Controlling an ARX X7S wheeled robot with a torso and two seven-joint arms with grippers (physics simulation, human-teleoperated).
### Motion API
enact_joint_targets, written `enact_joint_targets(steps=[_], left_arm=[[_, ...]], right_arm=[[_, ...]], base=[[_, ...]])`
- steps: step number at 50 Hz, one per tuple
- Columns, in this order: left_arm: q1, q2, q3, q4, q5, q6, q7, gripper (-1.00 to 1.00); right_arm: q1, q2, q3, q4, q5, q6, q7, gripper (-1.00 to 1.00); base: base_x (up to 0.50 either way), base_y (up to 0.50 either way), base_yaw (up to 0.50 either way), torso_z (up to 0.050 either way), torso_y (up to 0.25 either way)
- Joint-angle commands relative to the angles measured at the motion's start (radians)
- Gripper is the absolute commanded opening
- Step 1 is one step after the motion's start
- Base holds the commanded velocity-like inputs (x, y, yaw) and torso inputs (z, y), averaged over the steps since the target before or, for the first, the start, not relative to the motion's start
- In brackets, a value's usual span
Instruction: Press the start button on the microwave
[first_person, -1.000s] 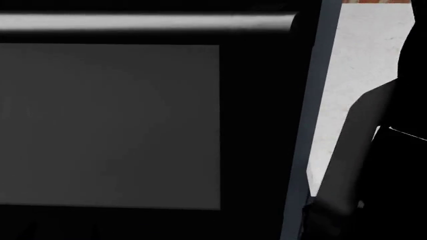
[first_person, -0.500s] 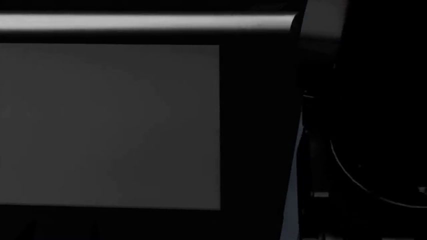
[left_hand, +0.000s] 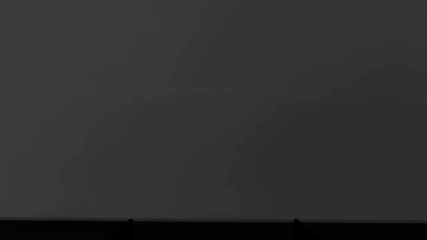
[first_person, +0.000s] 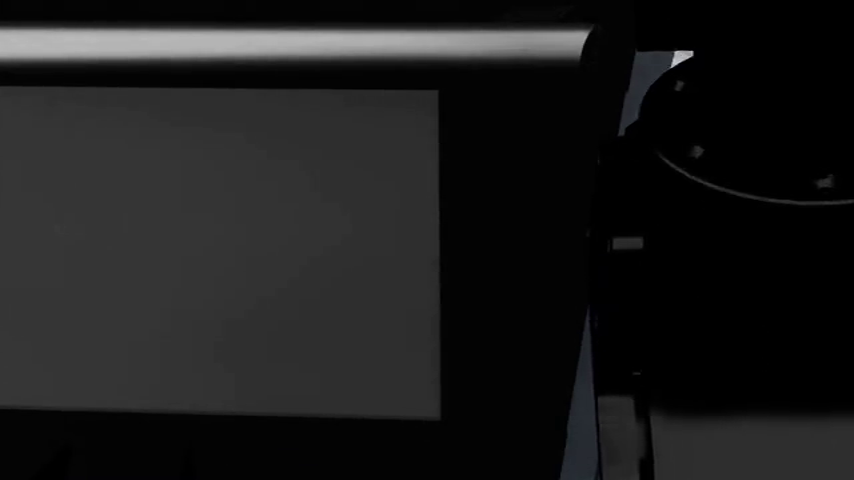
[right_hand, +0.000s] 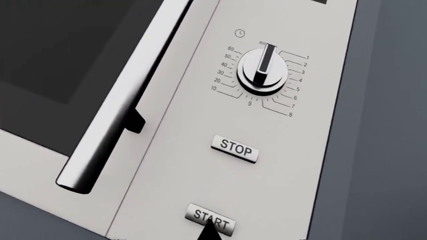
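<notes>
In the right wrist view the microwave's pale control panel (right_hand: 267, 165) carries a timer dial (right_hand: 263, 70), a STOP button (right_hand: 236, 148) and a START button (right_hand: 211, 218). My right gripper (right_hand: 210, 231) shows as one black pointed tip, its fingers together, resting on the lower edge of the START button. My left gripper (left_hand: 213, 222) shows only two small tips set wide apart, facing a plain dark grey surface (left_hand: 213, 110) with nothing between them. In the head view the right arm (first_person: 747, 160) is a black mass at the right.
The head view is filled by an oven's dark door window (first_person: 220, 250) and its silver handle bar (first_person: 294, 45). The microwave's own handle shows in the right wrist view (right_hand: 127, 110), beside the control panel. A blue-grey cabinet edge (first_person: 577, 400) runs beside the right arm.
In the head view my right arm has swung across the right side, covering the white wall seen before, and its round joint now sits higher. The door and handle have not moved.
</notes>
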Motion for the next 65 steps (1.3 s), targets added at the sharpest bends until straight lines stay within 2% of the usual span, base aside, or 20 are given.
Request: enact_joint_targets(steps=[1, 25, 32, 49, 56, 61, 65], left_arm=[[-0.012, -0.003, 0.001, -0.034, -0.008, 0.023, 0.004, 1.0], [0.014, -0.017, 0.005, 0.004, -0.023, 0.008, -0.014, 1.0], [0.041, -0.031, 0.006, 0.105, -0.031, -0.061, -0.04, 1.0], [0.042, -0.036, 0.007, 0.085, -0.042, -0.044, -0.045, 1.0], [0.029, -0.031, 0.007, 0.029, -0.043, -0.003, -0.035, 1.0], [0.024, -0.032, 0.005, 0.016, -0.046, 0.006, -0.034, 1.0], [0.017, -0.032, 0.005, -0.011, -0.046, 0.023, -0.03, 1.0]], right_arm=[[0.049, 0.0, -0.004, 0.206, 0.066, -0.145, 0.065, -1.0], [0.079, 0.021, -0.043, 0.407, 0.127, -0.255, 0.123, -1.0], [0.104, 0.024, -0.058, 0.474, 0.133, -0.294, 0.134, -1.0], [0.143, 0.022, -0.083, 0.621, 0.163, -0.373, 0.148, -1.0], [0.209, 0.014, -0.091, 0.823, 0.177, -0.483, 0.14, -1.0], [0.299, -0.012, -0.087, 1.11, 0.193, -0.639, 0.142, -1.0], [0.299, -0.008, -0.081, 1.122, 0.204, -0.622, 0.146, -1.0]], base=[[0.0, 0.0, 0.0, 0.0, 0.0], [0.0, 0.0, 0.0, 0.0, 0.0], [0.0, 0.0, 0.0, 0.0, 0.0], [0.0, 0.0, 0.0, 0.0, 0.0], [0.03, 0.0, 0.01, 0.006, 0.0], [0.04, 0.01, 0.03, 0.014, 0.0], [0.04, 0.01, 0.03, 0.015, 0.0]])
